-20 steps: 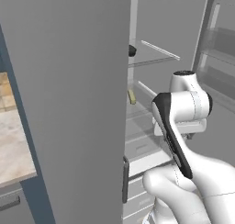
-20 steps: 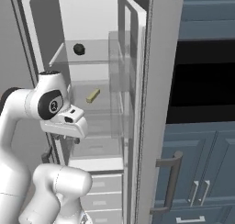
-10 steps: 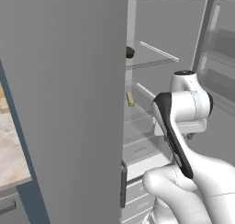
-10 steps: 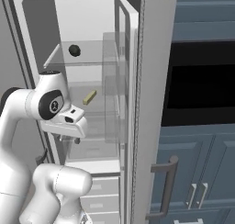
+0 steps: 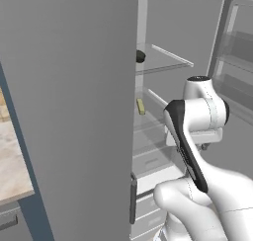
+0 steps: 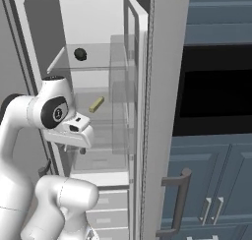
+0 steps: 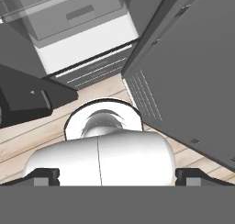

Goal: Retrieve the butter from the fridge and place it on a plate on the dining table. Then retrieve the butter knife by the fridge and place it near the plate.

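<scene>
The grey fridge [image 5: 74,111] stands with its right door [image 6: 162,86] swung open. Inside, the butter [image 5: 141,106] lies on a middle glass shelf, a small pale yellow-green stick [image 6: 96,104]. My gripper [image 7: 117,176] hangs in front of the open compartment, well below and short of the butter, pointing down at the floor. Its fingertips [image 7: 46,175] sit far apart with nothing between them, so it is open. The plate, the dining table and the butter knife are out of view.
A small dark round object [image 6: 80,53] rests on the upper shelf. Fridge drawers [image 6: 106,204] lie below. Dark blue cabinets [image 6: 216,185] and a black oven [image 6: 216,101] stand to the right. A beige stone counter [image 5: 12,166] edges in at left.
The whole picture has shifted: the base has driven on, so the fridge sits further left in both views and the counter at left has shrunk. The arm keeps its pose and the gripper stays open.
</scene>
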Tool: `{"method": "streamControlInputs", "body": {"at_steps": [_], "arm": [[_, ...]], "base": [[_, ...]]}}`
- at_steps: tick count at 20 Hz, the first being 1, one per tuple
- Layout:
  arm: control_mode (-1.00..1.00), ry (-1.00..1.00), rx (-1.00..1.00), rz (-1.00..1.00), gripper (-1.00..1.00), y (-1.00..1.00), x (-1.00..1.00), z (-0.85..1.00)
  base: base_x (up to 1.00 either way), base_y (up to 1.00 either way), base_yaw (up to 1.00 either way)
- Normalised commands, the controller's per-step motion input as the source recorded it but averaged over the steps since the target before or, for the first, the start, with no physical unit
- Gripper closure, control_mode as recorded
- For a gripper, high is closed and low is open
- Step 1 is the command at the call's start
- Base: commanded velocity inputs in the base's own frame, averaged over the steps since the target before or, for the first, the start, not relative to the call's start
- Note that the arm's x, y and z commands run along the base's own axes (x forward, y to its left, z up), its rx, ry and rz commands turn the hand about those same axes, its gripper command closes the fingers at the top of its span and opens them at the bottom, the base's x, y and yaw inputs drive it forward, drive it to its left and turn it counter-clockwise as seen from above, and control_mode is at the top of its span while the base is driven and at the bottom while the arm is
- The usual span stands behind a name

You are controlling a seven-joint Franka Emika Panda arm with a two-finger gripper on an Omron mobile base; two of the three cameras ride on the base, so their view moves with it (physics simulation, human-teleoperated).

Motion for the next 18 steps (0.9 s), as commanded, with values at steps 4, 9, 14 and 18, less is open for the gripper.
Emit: {"method": "streamControlInputs", "body": {"at_steps": [4, 9, 14, 18], "arm": [[1.0, 0.0, 0.0, 0.0, -1.0, 0.0, 0.0, 0.0], [1.0, 0.0, 0.0, 0.0, -1.0, 0.0, 0.0, 0.0], [-1.0, -0.13, 0.0, 0.01, -1.0, 0.0, 0.0, 0.0], [-1.0, -0.42, 0.0, 0.04, -1.0, 0.0, 0.0, 0.0]], "base": [[0.13, 0.0, 0.0], [0.0, 0.0, 0.0], [0.0, 0.0, 0.01], [0.0, 0.0, 0.0]]}}
